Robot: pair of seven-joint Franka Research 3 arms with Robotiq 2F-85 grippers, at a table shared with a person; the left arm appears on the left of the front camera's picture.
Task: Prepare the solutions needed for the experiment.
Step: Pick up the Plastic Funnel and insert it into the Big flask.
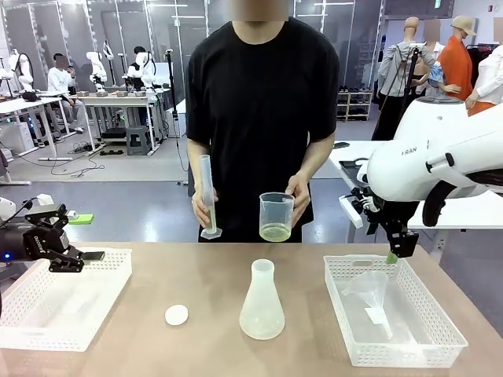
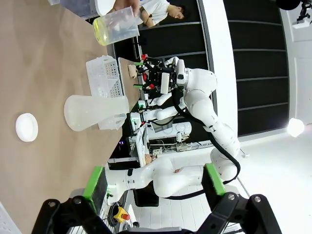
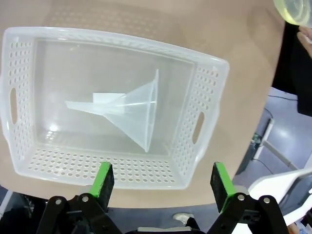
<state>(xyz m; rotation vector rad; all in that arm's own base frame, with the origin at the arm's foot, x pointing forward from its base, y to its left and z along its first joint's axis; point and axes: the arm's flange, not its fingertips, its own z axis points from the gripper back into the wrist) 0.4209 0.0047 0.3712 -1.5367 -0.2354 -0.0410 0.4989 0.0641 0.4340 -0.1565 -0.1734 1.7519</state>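
Funnel [image 3: 134,109] lies in basket [image 3: 73,165] beneath open right hand [image 3: 162,171]; best to descend straight and pinch its rim. Left hand [image 2: 155,179] open too.

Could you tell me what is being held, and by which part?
The left claw and right claw are open, empty. The person holds a beaker of yellow liquid by its side and a measuring cylinder by its lower shaft.

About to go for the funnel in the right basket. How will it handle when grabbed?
The funnel looks thin, translucent plastic, so probably light and may flex if squeezed. It lies on its side in the basket, so a nudge would likely roll or pivot it. Smooth walls could slip.
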